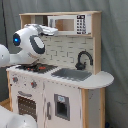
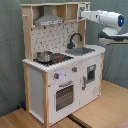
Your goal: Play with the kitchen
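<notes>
Gripper (image 2: 83, 13): raised at the kitchen's top shelf, at the microwave (image 1: 70, 24); in the second exterior view it reaches in from that view's right. Whether its fingers are spread or pressed together cannot be told.

Arm (image 2: 106, 19): white, blue light at one joint, level with the shelf.

Kitchen (image 2: 60, 75): white and light wood, standing on a wooden floor (image 2: 100, 112) before a grey curtain (image 1: 115, 45).

Hood (image 2: 49, 20): beside the microwave.

Faucet (image 1: 83, 59): black, behind the grey sink (image 1: 71, 74).

Pot (image 2: 44, 56): metal, on the stove.

Oven door (image 2: 64, 95): below the stove.
</notes>
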Available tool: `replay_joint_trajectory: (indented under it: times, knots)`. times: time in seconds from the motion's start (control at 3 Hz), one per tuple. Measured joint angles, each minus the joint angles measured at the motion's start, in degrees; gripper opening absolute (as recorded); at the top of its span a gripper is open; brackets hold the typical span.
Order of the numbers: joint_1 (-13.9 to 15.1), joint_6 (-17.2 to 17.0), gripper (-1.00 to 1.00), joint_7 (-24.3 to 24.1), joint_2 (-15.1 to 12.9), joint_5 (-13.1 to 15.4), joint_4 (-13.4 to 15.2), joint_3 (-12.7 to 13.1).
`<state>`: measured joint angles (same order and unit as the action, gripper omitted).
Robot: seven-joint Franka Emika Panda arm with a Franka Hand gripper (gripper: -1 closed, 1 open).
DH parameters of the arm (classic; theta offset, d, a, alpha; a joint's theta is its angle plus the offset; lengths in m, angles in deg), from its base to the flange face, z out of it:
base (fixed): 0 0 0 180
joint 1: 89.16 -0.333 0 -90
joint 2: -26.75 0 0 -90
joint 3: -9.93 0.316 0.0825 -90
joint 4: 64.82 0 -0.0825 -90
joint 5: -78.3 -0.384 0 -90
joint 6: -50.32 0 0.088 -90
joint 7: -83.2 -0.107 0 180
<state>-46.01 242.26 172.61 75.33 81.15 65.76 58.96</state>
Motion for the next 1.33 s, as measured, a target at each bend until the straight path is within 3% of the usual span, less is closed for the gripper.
replay_joint_trajectory:
  times: [0.67,1.33]
  knots:
    - [-4.99,-0.06,1.00,-2.10,8.82,-0.11,2.55,-4.88]
    - [-4.38,-0.05,1.00,-8.41,17.95,-0.13,4.53,-5.46]
